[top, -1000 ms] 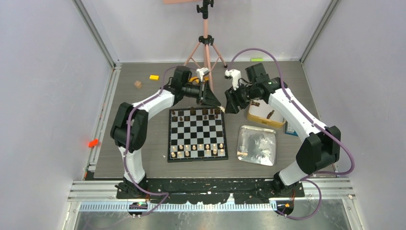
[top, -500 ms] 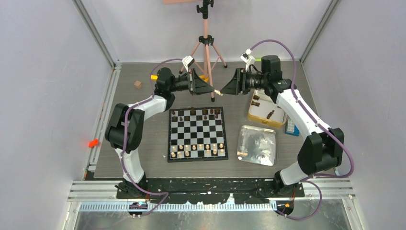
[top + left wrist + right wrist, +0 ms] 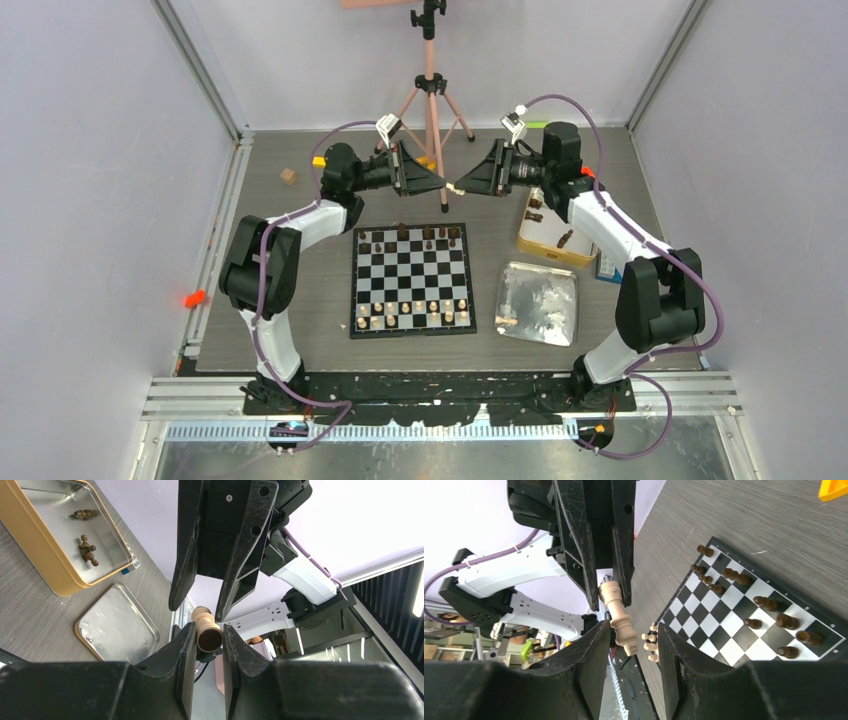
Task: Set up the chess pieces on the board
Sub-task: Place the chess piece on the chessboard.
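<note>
A light tan chess piece hangs in the air beyond the far edge of the board. My left gripper is shut on it; in the left wrist view the piece is pinched between both fingers. My right gripper faces the left one tip to tip. Its jaws stand apart around the piece's other end, with a gap on one side. Dark pieces line the board's far rows, and light pieces line the near rows.
A gold-rimmed tin with a few dark pieces sits right of the board, with a silver tray in front of it. A tripod stands just behind the grippers. A yellow block, a wooden block and a red one lie to the left.
Both grippers rose from the board's far right corner and moved back. They now meet tip to tip in the air, with the light piece between them.
</note>
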{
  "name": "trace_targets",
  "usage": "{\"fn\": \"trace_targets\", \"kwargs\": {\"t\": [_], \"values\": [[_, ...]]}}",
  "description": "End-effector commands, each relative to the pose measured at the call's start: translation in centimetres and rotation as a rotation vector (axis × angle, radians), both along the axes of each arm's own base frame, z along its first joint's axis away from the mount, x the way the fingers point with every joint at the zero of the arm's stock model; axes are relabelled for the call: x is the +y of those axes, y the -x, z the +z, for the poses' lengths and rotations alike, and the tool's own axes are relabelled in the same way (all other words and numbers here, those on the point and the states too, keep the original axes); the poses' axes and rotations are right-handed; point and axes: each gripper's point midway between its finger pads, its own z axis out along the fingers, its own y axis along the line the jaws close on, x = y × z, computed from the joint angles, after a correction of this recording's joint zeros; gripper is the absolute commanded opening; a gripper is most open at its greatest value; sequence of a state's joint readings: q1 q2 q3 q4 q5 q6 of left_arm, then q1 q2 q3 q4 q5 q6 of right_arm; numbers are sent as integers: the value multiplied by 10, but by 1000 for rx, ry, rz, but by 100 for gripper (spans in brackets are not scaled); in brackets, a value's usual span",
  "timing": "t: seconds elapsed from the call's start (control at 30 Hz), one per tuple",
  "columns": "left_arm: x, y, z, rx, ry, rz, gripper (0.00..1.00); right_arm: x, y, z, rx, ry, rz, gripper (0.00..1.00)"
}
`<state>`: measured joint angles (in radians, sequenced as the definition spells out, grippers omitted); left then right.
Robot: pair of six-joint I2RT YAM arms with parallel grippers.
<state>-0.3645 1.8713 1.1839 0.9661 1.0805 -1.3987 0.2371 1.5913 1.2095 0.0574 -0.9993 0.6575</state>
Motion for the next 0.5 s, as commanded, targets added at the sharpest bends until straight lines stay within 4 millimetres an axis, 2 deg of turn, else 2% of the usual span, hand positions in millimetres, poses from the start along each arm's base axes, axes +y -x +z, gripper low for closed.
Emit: {"fn": "trace_targets", "kwargs": {"t": [0.0,0.27,0.47], "values": [[2,6,22,-97,43,17,0,5,2,26,-60,-91,45,45],[2,2,21,-106,53,30,0,8,3,31,-43,-141,72,37],[3,1,26,-117,79,36,0,7,3,22,-25,-141,77,40]]}}
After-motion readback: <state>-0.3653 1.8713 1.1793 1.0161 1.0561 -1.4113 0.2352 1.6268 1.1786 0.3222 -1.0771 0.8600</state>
